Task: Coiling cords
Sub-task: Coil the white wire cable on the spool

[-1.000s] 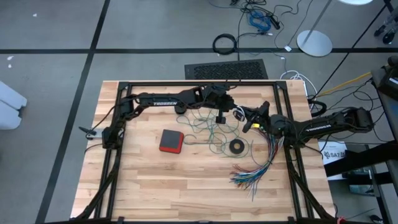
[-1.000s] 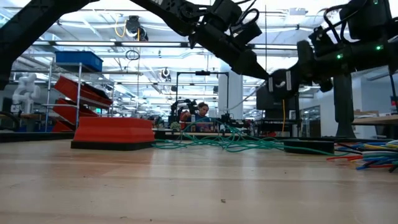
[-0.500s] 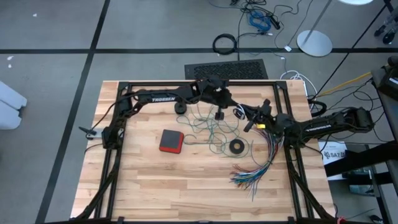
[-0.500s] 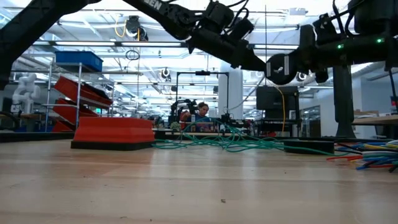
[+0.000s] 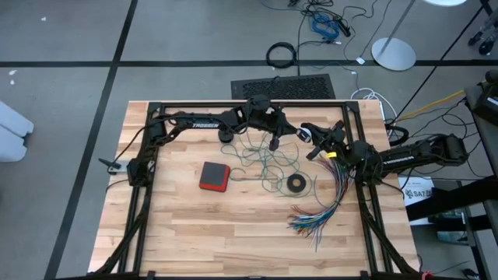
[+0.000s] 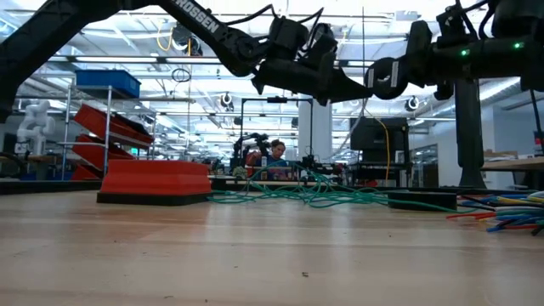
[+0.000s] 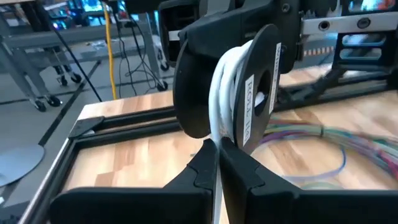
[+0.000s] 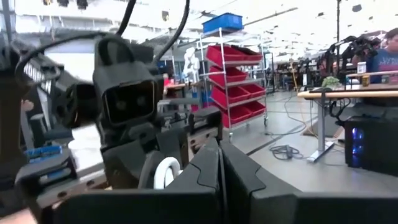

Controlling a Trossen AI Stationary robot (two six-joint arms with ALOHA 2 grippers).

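The white cord is wound on a small round black-and-white spool (image 7: 239, 93), held up in the air between my two grippers (image 6: 387, 78). My left gripper (image 7: 218, 144) reaches it from the table's left, pointing almost level, its tips just under the spool and shut on a white strand. My right gripper (image 8: 219, 149) is shut and comes from the right, carrying the spool (image 5: 305, 133). The teal-green cord (image 5: 264, 159) lies in loose loops on the table below them, seen also in the low view (image 6: 316, 197). My left gripper pinches a single white strand (image 7: 217, 133) between its two fingertips where it leaves the spool's underside. The fingers come nearly level from the table's left. The strand runs on back between the fingers. My right gripper carries the spool clear of the table, with its flat faces upright (image 7: 186, 81). The fingers come from the table's right, slanting upward. The spool and the gripper's own body hide where the fingers meet it.
A flat red-and-black box (image 5: 214, 176) lies left of centre. A small black tape ring (image 5: 296, 183) and a fanned bundle of multicoloured wires (image 5: 325, 204) lie to the right. Black frame rails (image 5: 233, 104) border the table. A person (image 6: 276, 155) sits in the room beyond.
My left gripper has stayed almost in place, tipping from a downward slant to almost level and rolling as it went. My right gripper has tipped upward and raised the spool higher above the table.
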